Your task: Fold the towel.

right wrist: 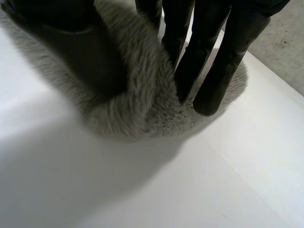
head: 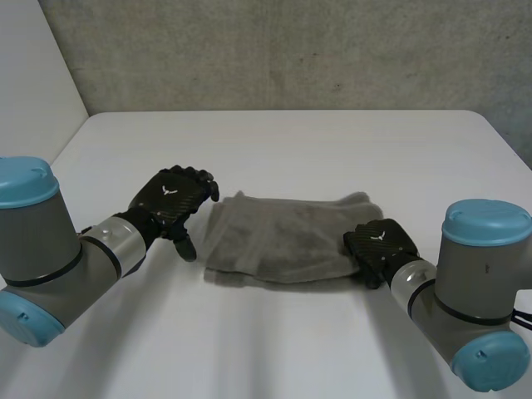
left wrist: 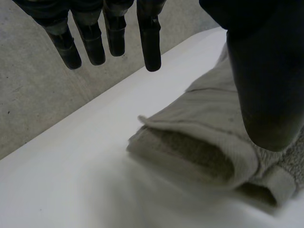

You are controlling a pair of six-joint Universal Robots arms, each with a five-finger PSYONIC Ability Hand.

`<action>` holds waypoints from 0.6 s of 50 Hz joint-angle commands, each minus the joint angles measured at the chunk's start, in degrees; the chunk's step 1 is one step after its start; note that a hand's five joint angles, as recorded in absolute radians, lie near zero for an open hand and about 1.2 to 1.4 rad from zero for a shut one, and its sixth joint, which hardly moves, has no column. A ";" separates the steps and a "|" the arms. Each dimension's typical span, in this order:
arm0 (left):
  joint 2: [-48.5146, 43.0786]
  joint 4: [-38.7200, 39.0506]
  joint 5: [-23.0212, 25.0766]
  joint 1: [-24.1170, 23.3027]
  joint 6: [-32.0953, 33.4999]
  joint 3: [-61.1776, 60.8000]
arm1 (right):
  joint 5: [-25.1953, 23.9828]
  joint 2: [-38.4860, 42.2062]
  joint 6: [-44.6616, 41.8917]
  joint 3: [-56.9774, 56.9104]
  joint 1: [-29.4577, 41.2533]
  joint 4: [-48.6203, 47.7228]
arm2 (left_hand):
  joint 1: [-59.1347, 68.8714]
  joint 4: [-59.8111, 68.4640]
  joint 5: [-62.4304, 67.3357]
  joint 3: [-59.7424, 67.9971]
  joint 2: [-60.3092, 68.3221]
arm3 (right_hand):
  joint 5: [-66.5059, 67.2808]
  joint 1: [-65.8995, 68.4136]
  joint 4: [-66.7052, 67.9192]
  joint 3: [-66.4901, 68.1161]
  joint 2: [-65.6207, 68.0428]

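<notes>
1. We see the towel (head: 278, 241) in the middle of the white table (head: 291, 141), already doubled into a thick grey rectangle with uneven edges.
2. Our left hand (head: 170, 199) hangs just beside the towel's left end. Its fingers (left wrist: 151, 42) are straight and spread, and they hold nothing.
3. Our right hand (head: 378, 243) is on the right end, where thumb and fingers (right wrist: 213, 80) pinch a ridge of cloth between them.
4. We judge that the next fold needs only the right end gripped through all layers. It should then be lifted and laid over to the left, so that no layer slips.
</notes>
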 commanded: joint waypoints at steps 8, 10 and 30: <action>1.55 -0.09 -0.20 0.17 -0.09 0.96 | 0.38 -7.90 -15.88 0.35 -3.46 2.43 | -3.76 -4.06 -2.77 -3.83 -3.57 | 8.20 12.44 8.06 10.30 9.73; 1.90 -0.09 -0.29 0.17 -0.17 1.75 | 0.55 -7.72 -18.52 -1.67 -3.20 3.57 | -3.60 -3.89 -2.61 -3.67 -3.41 | 8.20 12.44 8.06 10.30 9.73; 3.22 -0.18 -4.51 1.13 -18.97 10.63 | 6.07 18.99 -19.14 -37.35 31.34 19.74 | -3.76 -4.06 -2.77 -3.83 -3.57 | -53.61 -49.37 -53.75 -51.52 -52.09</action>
